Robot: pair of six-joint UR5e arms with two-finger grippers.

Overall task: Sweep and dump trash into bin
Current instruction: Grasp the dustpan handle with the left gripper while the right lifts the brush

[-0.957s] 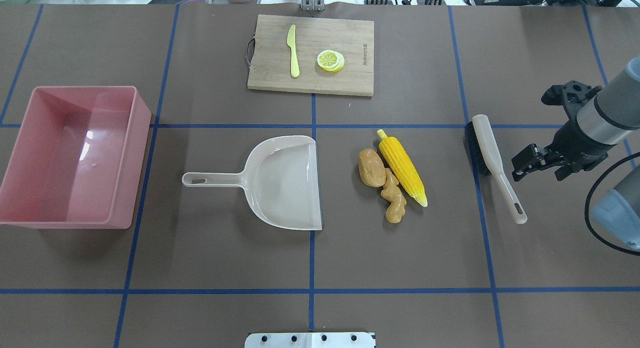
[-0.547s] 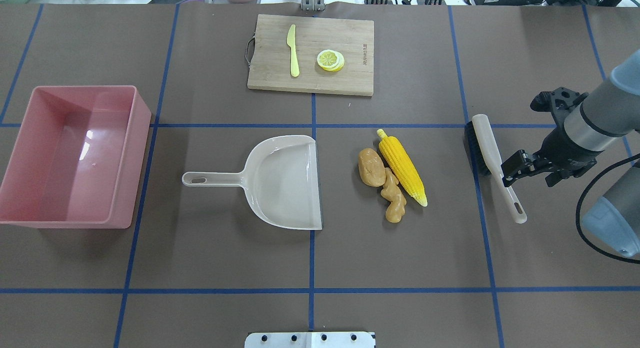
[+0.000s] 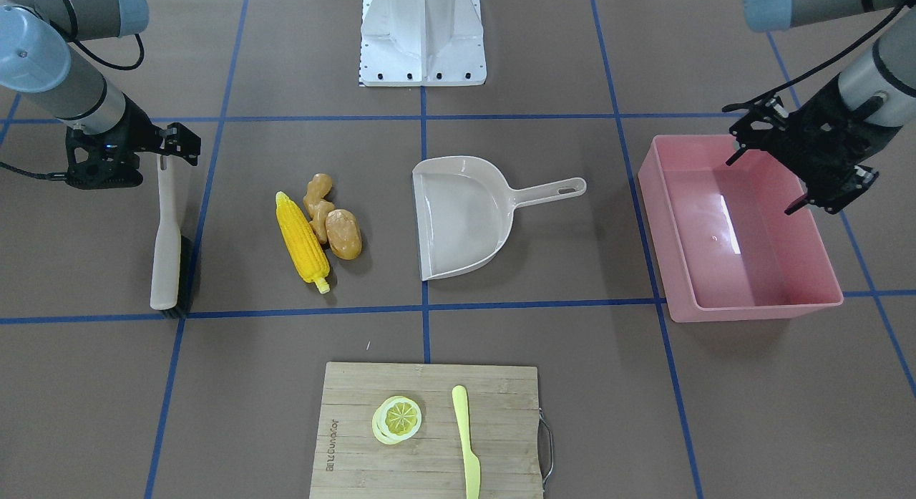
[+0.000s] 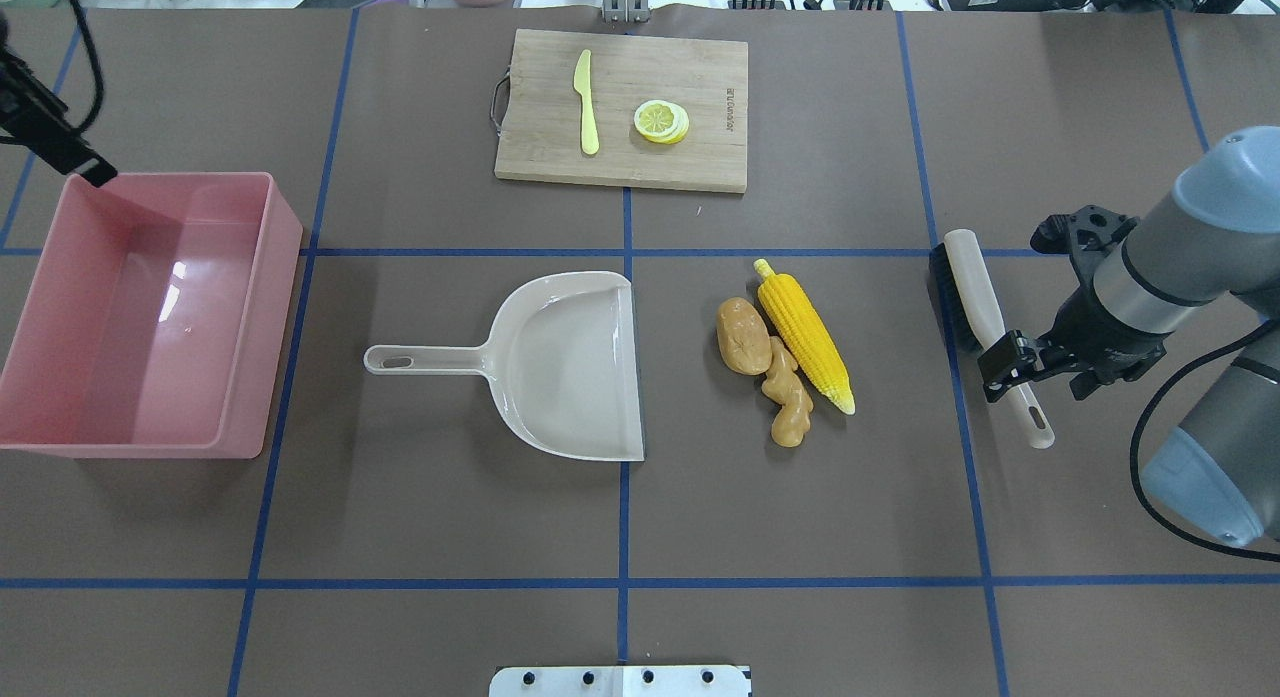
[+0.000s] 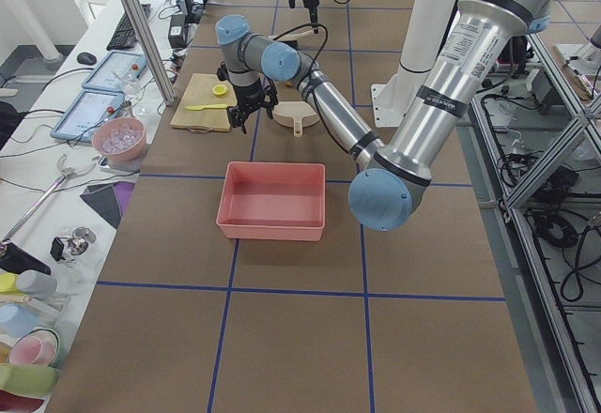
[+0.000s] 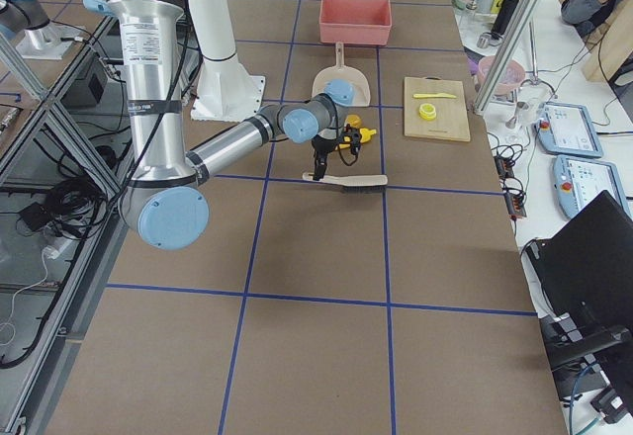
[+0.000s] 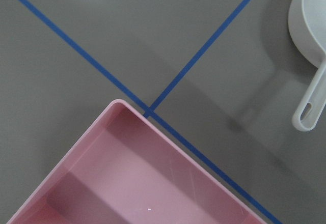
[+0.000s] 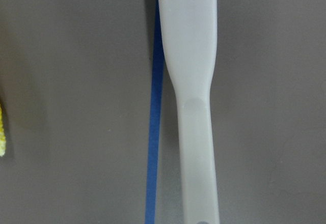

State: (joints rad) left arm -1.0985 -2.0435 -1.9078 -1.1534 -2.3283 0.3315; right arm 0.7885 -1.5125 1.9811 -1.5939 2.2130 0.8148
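A brown table [image 4: 450,537] is marked with blue tape lines. On it a beige plastic dustpan [image 4: 560,367] lies flat, its open mouth facing the trash just beside it. The trash is a glossy brown-orange potato [image 4: 743,335] touching a knobbly tan ginger root [image 4: 788,402], with a yellow corn cob [image 4: 803,337] alongside them. Further right, the right gripper [image 4: 1012,375] hangs with fingers spread either side of the handle of a beige hand brush [image 4: 975,297], not clamped. At far left sits the large pink rectangular tub [image 4: 270,347], glossy inside. The left gripper [image 3: 760,184] hovers over its far corner, fingers apart. Beyond, a wooden cutting board [image 4: 690,67] carries a yellow plastic knife [image 4: 586,102] and lemon slices [image 4: 661,121].

brown table [image 4: 450,517] with blue tape grid [image 4: 450,582], pink bin [image 4: 268,337], beige dustpan [image 4: 570,367], corn cob [image 4: 803,329], potato [image 4: 743,336], ginger root [image 4: 788,402], brush [image 4: 975,302], cutting board [image 4: 640,67]
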